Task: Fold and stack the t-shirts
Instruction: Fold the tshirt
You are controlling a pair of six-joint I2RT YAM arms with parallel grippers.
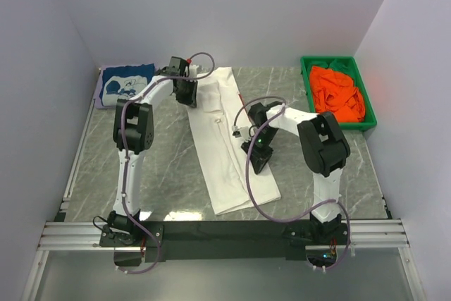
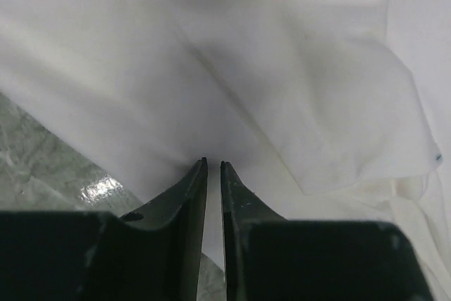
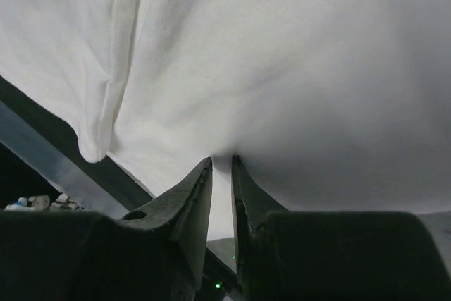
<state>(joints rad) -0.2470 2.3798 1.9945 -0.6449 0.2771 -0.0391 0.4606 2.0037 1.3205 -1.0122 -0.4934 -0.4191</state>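
Note:
A white t-shirt (image 1: 220,163) lies as a long folded strip down the middle of the table. My left gripper (image 1: 187,96) is at the strip's far left edge, its jaws nearly closed on white cloth (image 2: 282,68). My right gripper (image 1: 260,166) is at the strip's right edge, further forward, its jaws part open over white cloth (image 3: 296,68). A folded navy t-shirt with a white graphic (image 1: 125,84) lies at the back left. An orange t-shirt (image 1: 338,95) is crumpled in the bin. The red t-shirt is out of view.
A green plastic bin (image 1: 307,82) stands at the back right against the wall. Grey walls close in the table on the left, back and right. A black rail (image 1: 225,230) runs along the near edge by the arm bases.

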